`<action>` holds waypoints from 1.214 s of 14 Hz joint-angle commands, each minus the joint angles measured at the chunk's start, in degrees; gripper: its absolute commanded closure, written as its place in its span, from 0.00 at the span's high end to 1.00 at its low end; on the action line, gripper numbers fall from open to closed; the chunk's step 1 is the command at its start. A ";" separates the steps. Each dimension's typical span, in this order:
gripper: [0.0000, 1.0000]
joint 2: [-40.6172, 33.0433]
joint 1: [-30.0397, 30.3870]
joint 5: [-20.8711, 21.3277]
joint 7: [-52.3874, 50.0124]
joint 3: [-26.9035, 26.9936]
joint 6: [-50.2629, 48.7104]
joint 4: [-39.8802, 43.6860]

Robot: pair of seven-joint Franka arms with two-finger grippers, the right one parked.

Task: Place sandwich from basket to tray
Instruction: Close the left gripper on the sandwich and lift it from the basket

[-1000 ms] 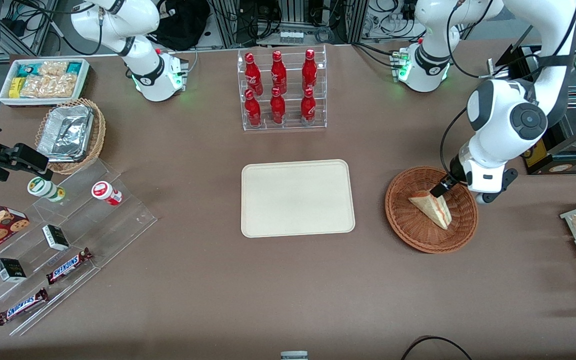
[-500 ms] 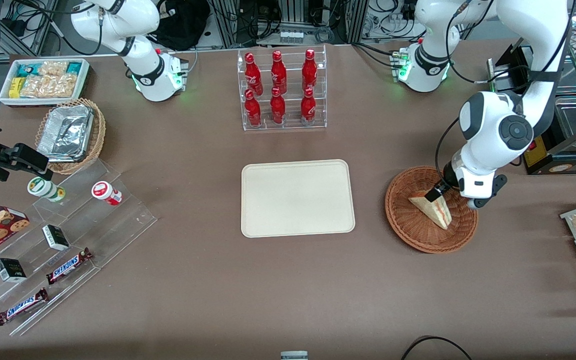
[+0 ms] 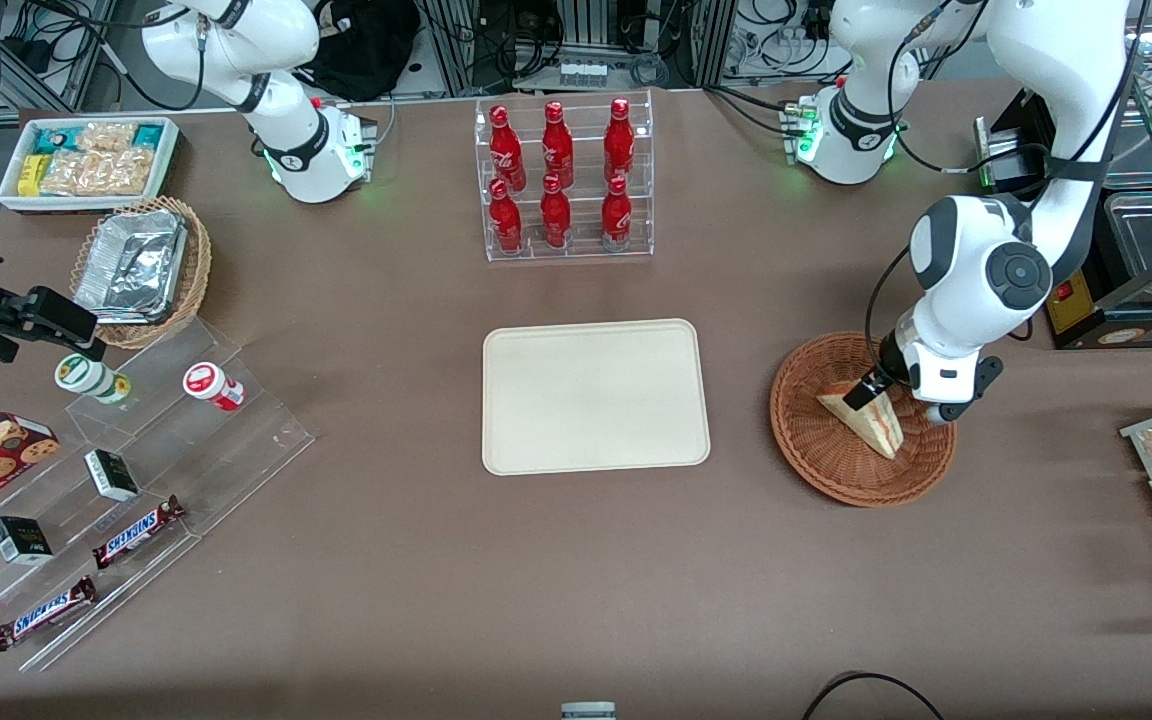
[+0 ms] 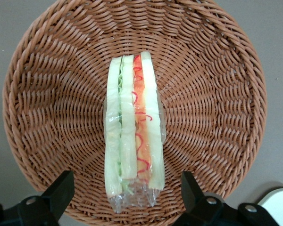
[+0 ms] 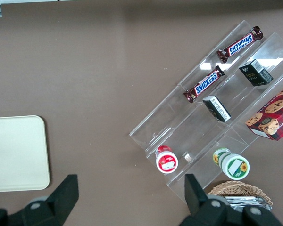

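hovering over the basket (image 3: 836, 465), the pincer (image 4: 127, 195) stood spread wide, its fingers (image 4: 59, 190) flanking the sandwich's (image 4: 132, 132) end without touching it. the sandwich lay inside the basket, cut edge up, well apart from the tray (image 3: 596, 395) on the table (image 3: 536, 560).

Front cam: high, looks down over whole brown desk (image 3: 436, 560). Left wrist cam: close, straight down into round reddish-brown wicker basket (image 4: 47, 94), open tool (image 4: 127, 200) at frame edge. Right wrist cam: down on desk; shares flat cream rectangular tray (image 5: 19, 155) w/ front cam.
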 commanded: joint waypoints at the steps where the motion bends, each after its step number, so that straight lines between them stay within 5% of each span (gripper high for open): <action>1: 1.00 0.52 -0.05 -0.38 -0.97 -0.17 2.43 -0.90; 11: 0.94 3.25 -0.05 -0.30 -0.70 -0.17 4.36 -0.20; 14: 0.20 3.33 -0.05 -0.12 0.09 -0.17 4.36 -0.29; 17: 0.12 3.16 0.04 -0.03 0.26 -0.17 4.19 -0.20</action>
